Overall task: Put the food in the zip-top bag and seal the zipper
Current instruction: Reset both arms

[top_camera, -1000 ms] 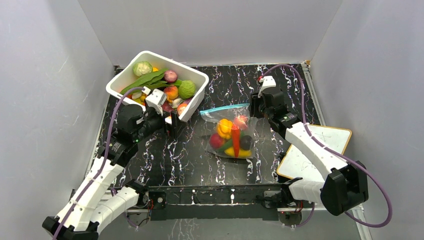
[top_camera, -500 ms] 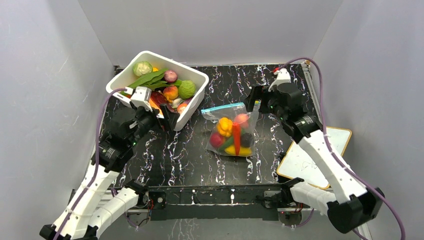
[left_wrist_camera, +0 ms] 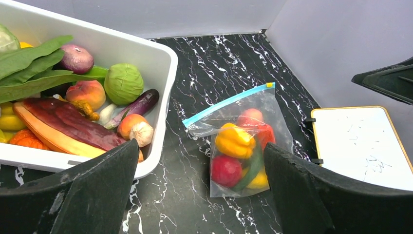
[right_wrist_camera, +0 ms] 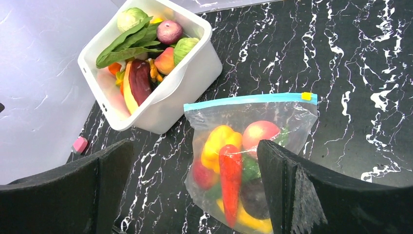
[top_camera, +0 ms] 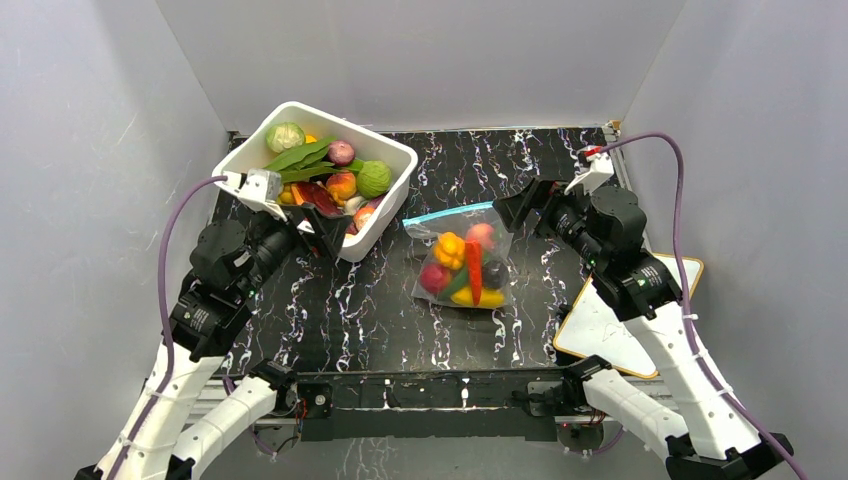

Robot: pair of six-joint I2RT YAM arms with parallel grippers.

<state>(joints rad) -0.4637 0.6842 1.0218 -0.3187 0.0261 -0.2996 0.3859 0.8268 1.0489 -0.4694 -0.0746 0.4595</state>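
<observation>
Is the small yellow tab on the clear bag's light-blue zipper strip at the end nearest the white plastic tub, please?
No, the yellow tab sits at the zipper strip's opposite end, farthest from the white tub.

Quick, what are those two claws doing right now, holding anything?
Left gripper: open, holding nothing.
Right gripper: open, holding nothing.

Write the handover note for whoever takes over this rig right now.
Left gripper: open, empty, at the near wall of the white tub.
Right gripper: open, empty, beside the zip-top bag, not touching it.
Done: food is inside the bag, which lies flat between the arms.
Zipper: strip lies straight with the yellow slider at one end. It looks closed, but I cannot confirm this.
Left: verify the seal and press it shut if needed.
</observation>
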